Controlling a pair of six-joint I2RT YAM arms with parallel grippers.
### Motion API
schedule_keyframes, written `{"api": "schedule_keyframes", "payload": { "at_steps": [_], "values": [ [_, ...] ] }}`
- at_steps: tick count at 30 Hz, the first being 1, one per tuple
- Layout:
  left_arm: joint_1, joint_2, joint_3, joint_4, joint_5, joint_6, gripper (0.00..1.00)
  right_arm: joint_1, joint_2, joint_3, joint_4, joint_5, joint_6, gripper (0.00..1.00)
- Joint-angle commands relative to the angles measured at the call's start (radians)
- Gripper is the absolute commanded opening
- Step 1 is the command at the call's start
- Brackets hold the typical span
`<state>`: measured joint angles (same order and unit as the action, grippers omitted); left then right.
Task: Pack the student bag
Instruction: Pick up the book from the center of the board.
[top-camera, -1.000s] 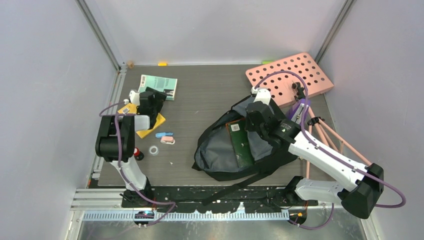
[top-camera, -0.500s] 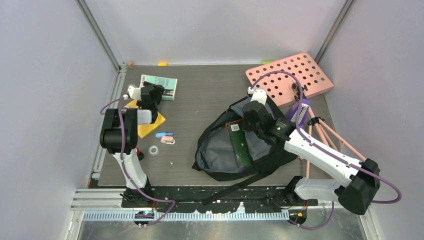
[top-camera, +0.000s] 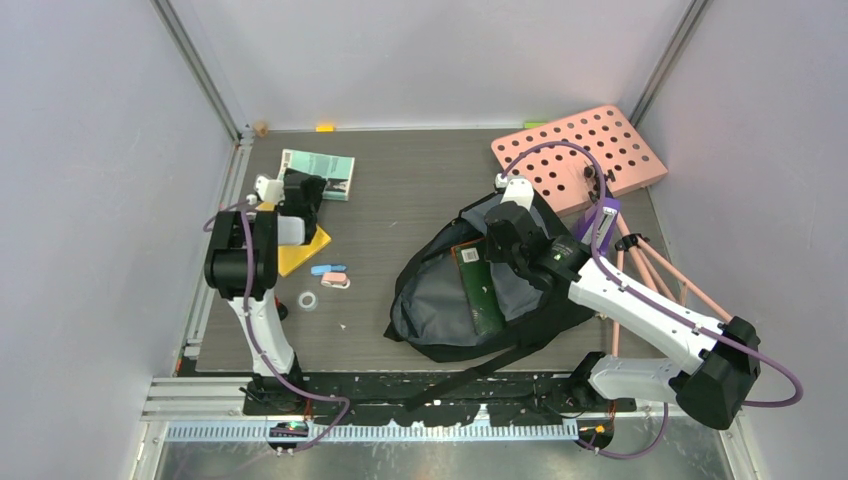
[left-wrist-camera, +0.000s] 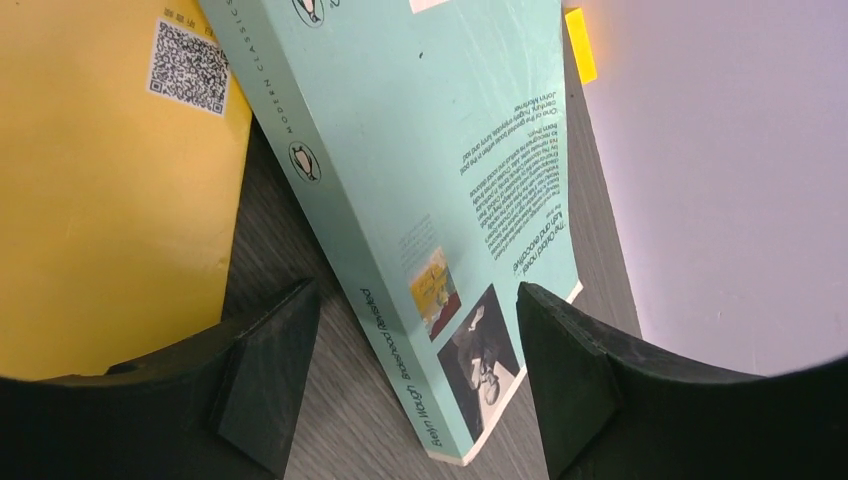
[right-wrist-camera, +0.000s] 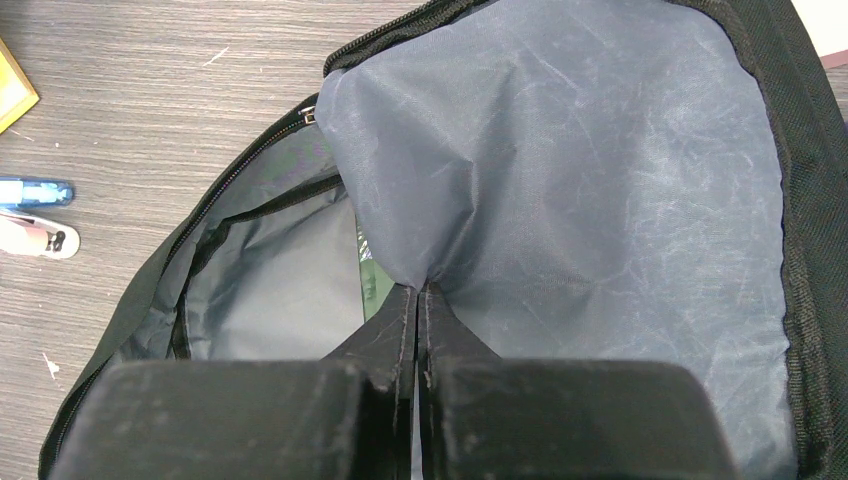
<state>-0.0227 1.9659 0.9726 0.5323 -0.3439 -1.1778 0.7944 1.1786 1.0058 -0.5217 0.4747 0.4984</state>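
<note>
left gripper (left-wrist-camera: 415, 390): shifted off the yellow book (left-wrist-camera: 100, 200) onto the teal paperback (left-wrist-camera: 430, 150) at far left; jaws wide but narrowing, astride its near corner, no contact seen. judged: next item for packing, not yet gripped.
student bag (top-camera: 440, 300): right of centre, mouth open, green book (top-camera: 478, 285) already inside.
right gripper (right-wrist-camera: 418, 295): barely moved; pinched tight on the grey lining (right-wrist-camera: 580, 180), propping the mouth open.
small blue and pink items (top-camera: 330, 275): loose, between yellow book and bag.
</note>
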Motion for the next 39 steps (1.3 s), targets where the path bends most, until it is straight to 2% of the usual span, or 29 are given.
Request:
{"api": "schedule_keyframes", "payload": {
  "at_steps": [1,7,10,13,16,21,22,26,28,31,35,39],
  "values": [
    [0.015,0.037,0.033,0.005,-0.045,-0.022,0.74,0.002,-0.028,0.046,0.126,0.011,0.009,0.0],
    [0.018,0.092,0.065,0.029,-0.044,-0.026,0.71,0.002,-0.03,0.049,0.126,0.016,0.009,0.0],
    [0.018,0.116,0.08,0.047,-0.049,-0.032,0.66,0.002,-0.027,0.052,0.126,0.018,0.009,0.0],
    [0.018,0.132,0.071,0.118,-0.053,-0.016,0.51,0.002,-0.022,0.055,0.125,0.02,0.008,0.0],
    [0.018,0.121,0.031,0.198,-0.057,0.015,0.29,0.002,-0.014,0.06,0.125,0.021,0.008,0.0],
    [0.018,0.033,-0.031,0.292,-0.037,0.144,0.04,0.002,-0.009,0.07,0.121,0.018,0.007,0.0],
    [0.018,0.008,-0.046,0.305,-0.024,0.166,0.0,0.002,-0.009,0.072,0.12,0.017,0.006,0.01],
    [0.018,-0.118,-0.118,0.327,0.035,0.209,0.0,0.001,-0.015,0.074,0.115,0.016,0.008,0.0],
    [0.018,-0.2,-0.137,0.263,0.076,0.237,0.0,0.001,-0.019,0.073,0.113,0.014,0.012,0.0],
    [0.063,-0.323,-0.105,0.072,0.187,0.308,0.0,0.002,-0.033,0.07,0.105,0.013,0.014,0.0],
    [0.066,-0.458,0.033,-0.279,0.324,0.465,0.0,0.002,-0.058,0.061,0.095,0.021,0.014,0.0],
    [0.066,-0.512,0.188,-0.607,0.451,0.623,0.0,0.0,-0.084,0.046,0.089,0.025,0.019,0.0]
  ]
}}
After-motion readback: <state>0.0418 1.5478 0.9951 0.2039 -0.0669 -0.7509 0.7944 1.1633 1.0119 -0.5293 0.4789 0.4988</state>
